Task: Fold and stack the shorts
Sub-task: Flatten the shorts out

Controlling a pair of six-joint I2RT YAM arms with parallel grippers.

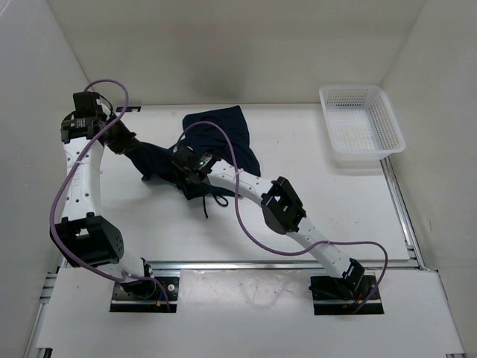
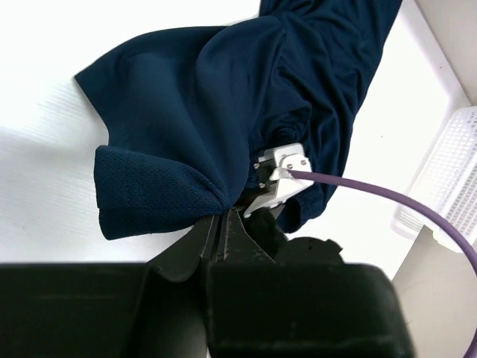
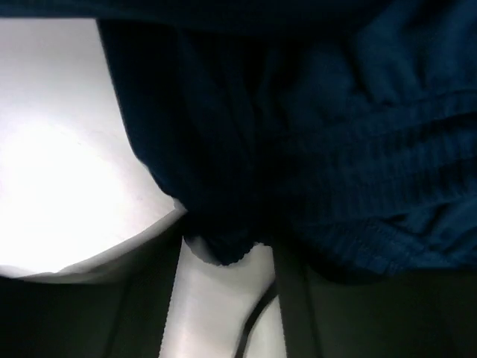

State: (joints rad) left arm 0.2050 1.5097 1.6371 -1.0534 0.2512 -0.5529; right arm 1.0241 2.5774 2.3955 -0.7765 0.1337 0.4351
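Top view. Shows the shorts (image 1: 223, 138) crumpled on the table (image 1: 313, 216), left of centre and well apart from the basket (image 1: 361, 123) in the far right corner. Puts the left gripper (image 1: 128, 145) at the leg end on the left and the right gripper (image 1: 183, 177) on the near edge of the cloth, with the drawstring (image 1: 206, 207) trailing just beside it. Looks like spreading flat ahead of the first fold: draw the two ends apart evenly and low over the table, and mind the drawstring. Counts one pair of shorts, one basket, two arms.

Left wrist. Shows the fingers (image 2: 237, 237) pressed together on a gathered leg hem, the cloth fanning out from the pinch. Finds the right gripper sunk in the waistband folds. Hold the pinch firm and pull straight outward, so the leg opens without twisting. Counts one hem corner in the grip.

Right wrist. Fills mostly with dark cloth. Shows the right fingers (image 3: 294, 306) apart, bare table between them and a lobe of fabric hanging at the tips; cannot tell whether anything is pinched. Take a full bite of waistband before pulling. Counts one lobe between two fingers
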